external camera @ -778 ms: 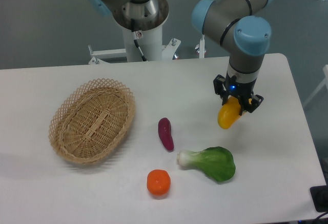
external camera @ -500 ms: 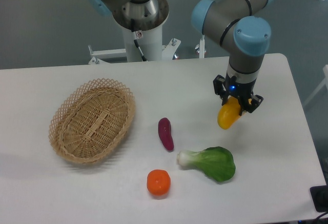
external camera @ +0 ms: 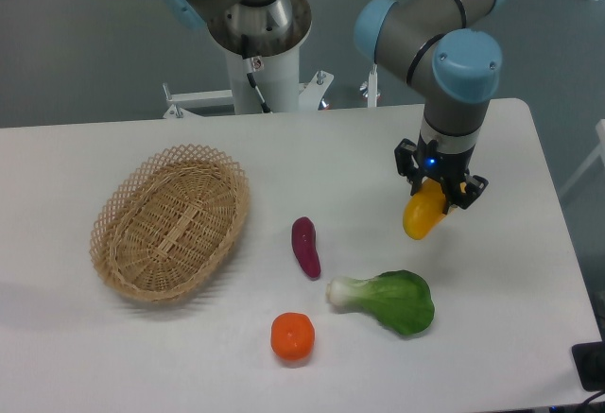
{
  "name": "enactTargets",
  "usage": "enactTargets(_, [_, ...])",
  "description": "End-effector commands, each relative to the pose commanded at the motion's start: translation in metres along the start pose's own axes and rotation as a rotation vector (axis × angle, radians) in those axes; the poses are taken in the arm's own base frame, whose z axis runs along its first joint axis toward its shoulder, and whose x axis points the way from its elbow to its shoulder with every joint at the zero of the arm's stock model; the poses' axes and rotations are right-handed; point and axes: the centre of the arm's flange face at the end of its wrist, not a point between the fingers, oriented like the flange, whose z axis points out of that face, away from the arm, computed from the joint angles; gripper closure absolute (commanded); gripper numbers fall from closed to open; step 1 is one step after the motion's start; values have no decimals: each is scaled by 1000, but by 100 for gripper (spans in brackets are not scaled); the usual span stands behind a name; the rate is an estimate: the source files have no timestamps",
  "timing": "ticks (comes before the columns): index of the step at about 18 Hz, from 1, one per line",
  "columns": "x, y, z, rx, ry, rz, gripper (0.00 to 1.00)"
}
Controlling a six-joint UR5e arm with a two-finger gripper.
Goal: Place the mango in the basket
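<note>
The yellow-orange mango hangs over the right of the table, its upper end between my gripper's black fingers. My gripper points straight down and is shut on the mango's top. The fruit hangs well above the table. The tan wicker basket lies far to the left, empty, with its lattice rim showing all around.
A slim purple sweet potato lies between basket and mango. A green bok choy lies just below the mango, and a round orange fruit sits near the front. The robot's base column stands behind the table.
The gripper and the mango have shifted a hair to the right; otherwise nothing has moved.
</note>
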Motion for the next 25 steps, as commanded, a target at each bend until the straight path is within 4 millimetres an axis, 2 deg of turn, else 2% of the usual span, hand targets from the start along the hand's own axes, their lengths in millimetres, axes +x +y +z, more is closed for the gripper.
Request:
enactTargets(6, [29,-53,-6,19,-2,6,68])
enactTargets(10, [58,-91,-15,37,-5,29,67])
enactTargets(14, [94,-118,-29,44,-10,34,67])
enactTargets(17, [131,-137,-34,51,-2,35,67])
enactTargets(20, [165,-161,-52,71,-18,11,67])
enactTargets(22, [182,-169,-63,83,-26,-2,67])
enactTargets(25, [203,-180,-63,84,-20,13,67])
